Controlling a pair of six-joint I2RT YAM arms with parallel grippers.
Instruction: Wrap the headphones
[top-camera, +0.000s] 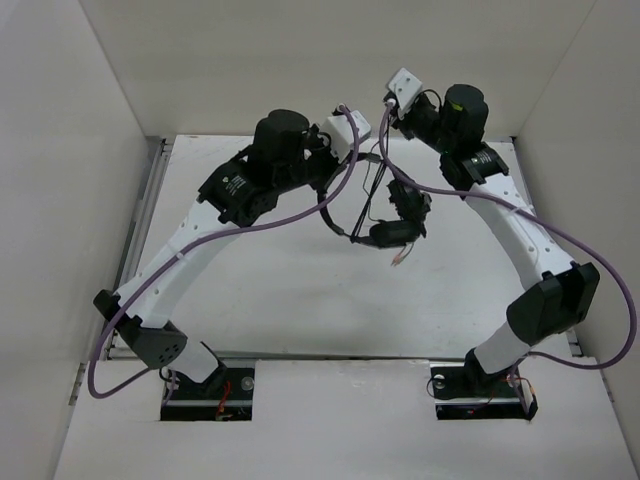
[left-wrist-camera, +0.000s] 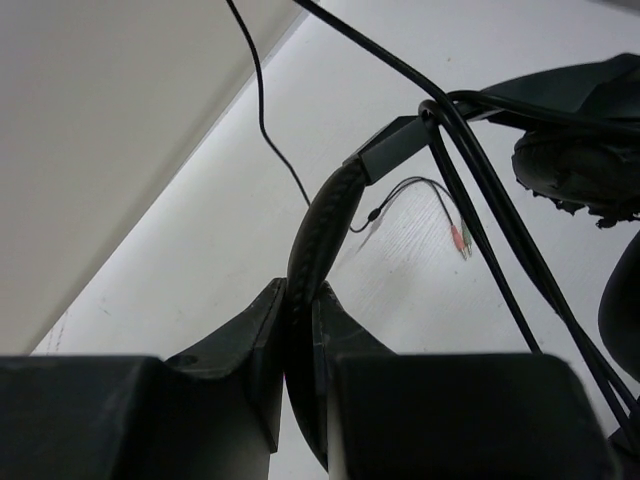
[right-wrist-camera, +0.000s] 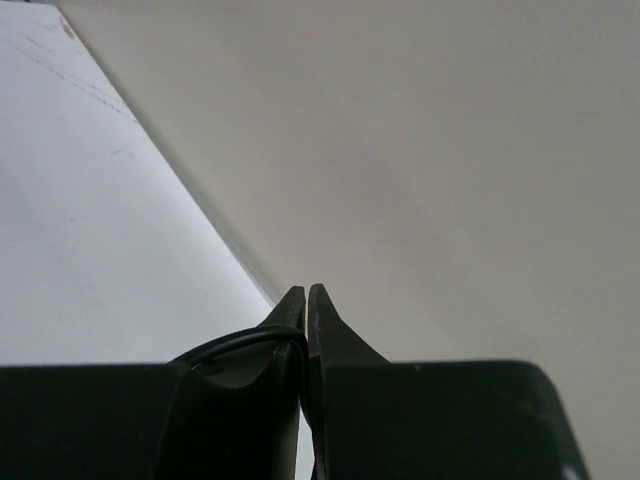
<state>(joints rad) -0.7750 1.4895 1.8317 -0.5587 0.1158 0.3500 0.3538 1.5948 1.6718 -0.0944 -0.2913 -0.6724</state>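
The headphones hang above the table between the two arms. In the top view the thin headband (top-camera: 340, 222) runs down to two black earcups (top-camera: 396, 230), and the red and green plugs (top-camera: 398, 262) dangle below them. My left gripper (top-camera: 330, 195) is shut on the padded headband (left-wrist-camera: 325, 220), with the jaws (left-wrist-camera: 300, 300) pinching it. An earcup (left-wrist-camera: 580, 165), the plugs (left-wrist-camera: 460, 240) and the thin cable (left-wrist-camera: 265, 120) show beyond it. My right gripper (top-camera: 388, 120) is raised near the back wall. Its jaws (right-wrist-camera: 305, 300) are shut on the thin black cable (right-wrist-camera: 235, 345).
The white table (top-camera: 300, 290) is boxed in by pale walls (top-camera: 250, 60) at the back and on both sides. Purple arm cables (top-camera: 520, 205) loop beside each arm. The arm bases (top-camera: 205, 385) sit at the near edge.
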